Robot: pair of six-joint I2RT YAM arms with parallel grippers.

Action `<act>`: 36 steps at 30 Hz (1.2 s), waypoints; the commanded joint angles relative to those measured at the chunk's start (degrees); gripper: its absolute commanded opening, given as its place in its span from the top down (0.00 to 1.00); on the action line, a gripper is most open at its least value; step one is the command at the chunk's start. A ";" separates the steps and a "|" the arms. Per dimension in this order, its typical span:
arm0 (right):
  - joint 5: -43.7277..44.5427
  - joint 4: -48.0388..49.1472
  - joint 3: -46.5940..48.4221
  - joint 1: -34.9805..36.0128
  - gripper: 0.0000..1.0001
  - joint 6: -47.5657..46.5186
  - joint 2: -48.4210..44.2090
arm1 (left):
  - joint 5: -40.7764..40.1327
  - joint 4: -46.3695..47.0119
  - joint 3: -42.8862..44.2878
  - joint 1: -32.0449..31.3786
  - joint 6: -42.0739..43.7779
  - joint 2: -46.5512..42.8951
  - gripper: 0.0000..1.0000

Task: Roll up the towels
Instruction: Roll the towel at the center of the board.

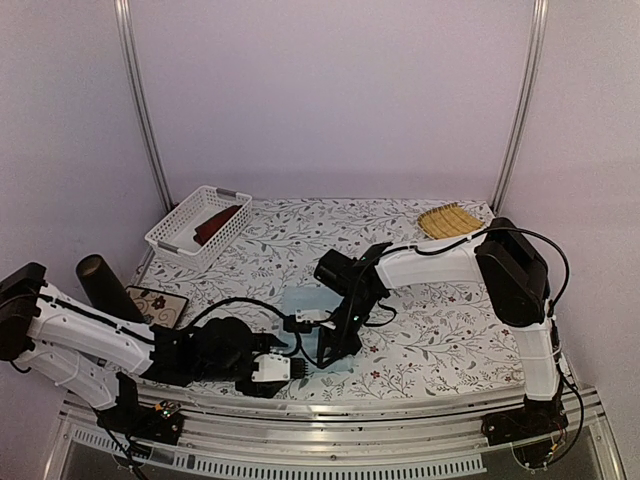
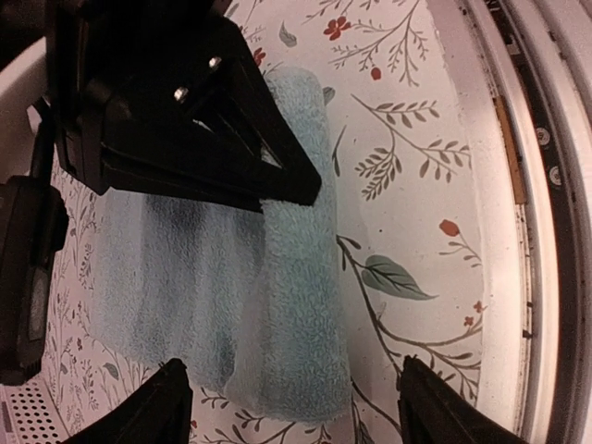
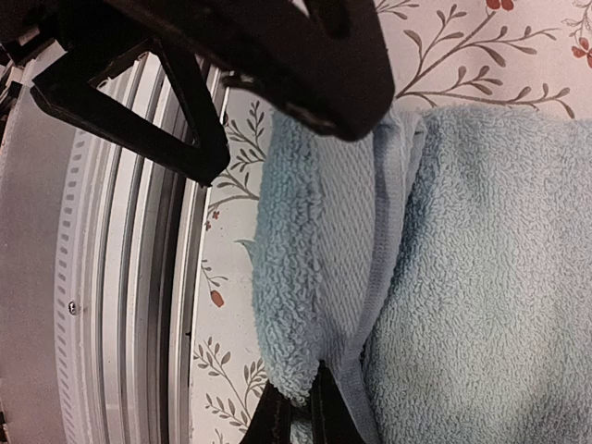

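The light blue towel point(image 1: 306, 301) lies flat on the flowered table with its near edge turned into a short roll point(image 2: 301, 277). My right gripper point(image 3: 298, 418) is shut near the middle of that rolled edge point(image 3: 305, 277); from above it point(image 1: 328, 352) points down near the middle of the towel's near edge. My left gripper point(image 2: 301, 412) stands wide open astride one end of the roll, and nothing is held between its fingers point(image 2: 162, 407). The rust-red towel point(image 1: 222, 222) lies in the white basket point(image 1: 180, 240) at the back left.
A yellow woven mat point(image 1: 450, 220) lies at the back right. A black cylinder point(image 1: 100, 283) and a patterned card point(image 1: 156, 304) sit at the left edge. The metal rail point(image 1: 330, 415) runs along the near edge, close to both grippers.
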 commanded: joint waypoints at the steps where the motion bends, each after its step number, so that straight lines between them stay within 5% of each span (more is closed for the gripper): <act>1: -0.72 -0.69 -0.19 -0.47 0.98 0.04 1.65 | 3.27 2.73 -0.73 -0.80 -1.41 0.55 0.22; 14: -0.64 -0.60 -0.26 -0.46 0.98 -0.09 1.23 | -3.74 4.04 2.65 -0.75 -2.98 10.79 0.37; 23: 1.16 -0.05 -0.28 -0.49 0.96 -0.22 0.45 | -0.10 -0.99 5.61 -0.65 -4.36 12.65 0.75; 32: 6.40 0.72 -1.50 -0.69 0.65 0.22 -5.67 | 11.55 -10.48 10.29 2.69 -7.14 13.03 0.84; 36: 8.14 0.47 -2.56 -1.34 0.60 0.03 -9.45 | 16.81 -13.97 12.07 5.42 -7.61 12.85 0.88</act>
